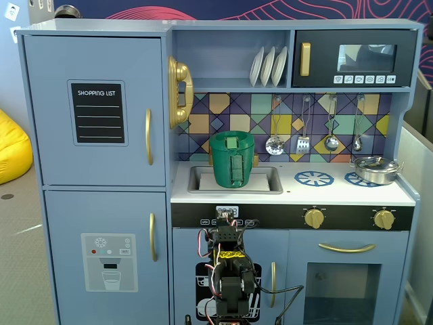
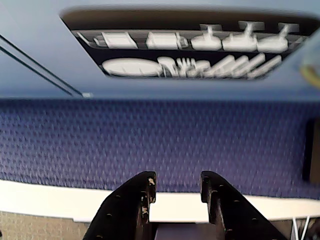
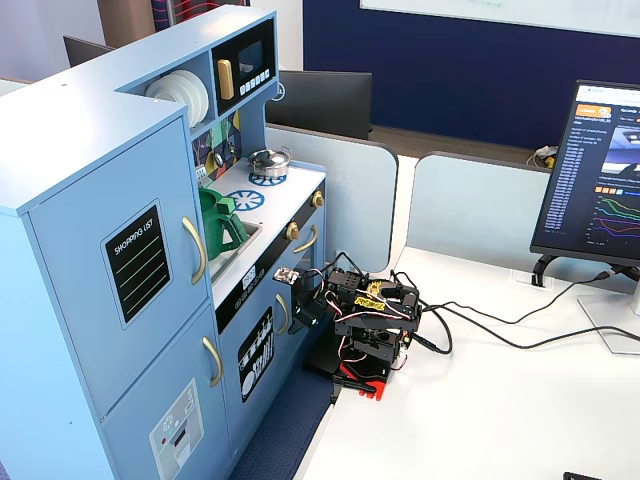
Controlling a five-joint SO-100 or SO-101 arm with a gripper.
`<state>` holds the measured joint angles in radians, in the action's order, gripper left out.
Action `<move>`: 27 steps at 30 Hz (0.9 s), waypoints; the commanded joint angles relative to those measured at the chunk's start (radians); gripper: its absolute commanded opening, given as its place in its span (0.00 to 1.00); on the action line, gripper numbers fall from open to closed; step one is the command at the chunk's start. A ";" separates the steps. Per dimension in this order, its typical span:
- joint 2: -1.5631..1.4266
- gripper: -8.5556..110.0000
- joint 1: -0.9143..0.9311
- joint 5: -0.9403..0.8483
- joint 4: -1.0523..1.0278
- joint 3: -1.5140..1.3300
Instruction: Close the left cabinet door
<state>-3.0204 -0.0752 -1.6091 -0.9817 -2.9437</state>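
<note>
The left cabinet door (image 1: 95, 101) is a light-blue panel with a black "SHOPPING LIST" label and a curved gold handle (image 1: 148, 137). It lies flush with the cabinet front in both fixed views (image 3: 110, 270). My arm (image 1: 227, 271) sits folded low in front of the small dish-rack door (image 2: 185, 50), to the right of and below the left door. My gripper (image 2: 177, 182) is open and empty, its jaws apart over the blue mat (image 2: 150, 140). It also shows in a fixed view (image 3: 303, 315), well apart from the door handle (image 3: 195, 250).
Below the left door is a blue door with a dispenser graphic (image 1: 108, 261). A green pot (image 1: 232, 159) stands in the sink, and a gold phone (image 1: 178, 91) hangs beside the left door. Cables (image 3: 500, 335) and a monitor (image 3: 600, 170) are on the white table.
</note>
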 commanded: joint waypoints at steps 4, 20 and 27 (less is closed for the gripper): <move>-0.063 0.07 0.029 0.055 -0.035 -0.054; -0.156 0.09 0.054 0.032 -0.535 -0.054; -0.158 0.10 0.066 0.098 -0.549 -0.054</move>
<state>-3.1784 -0.0153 -1.5401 -1.3499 -2.9974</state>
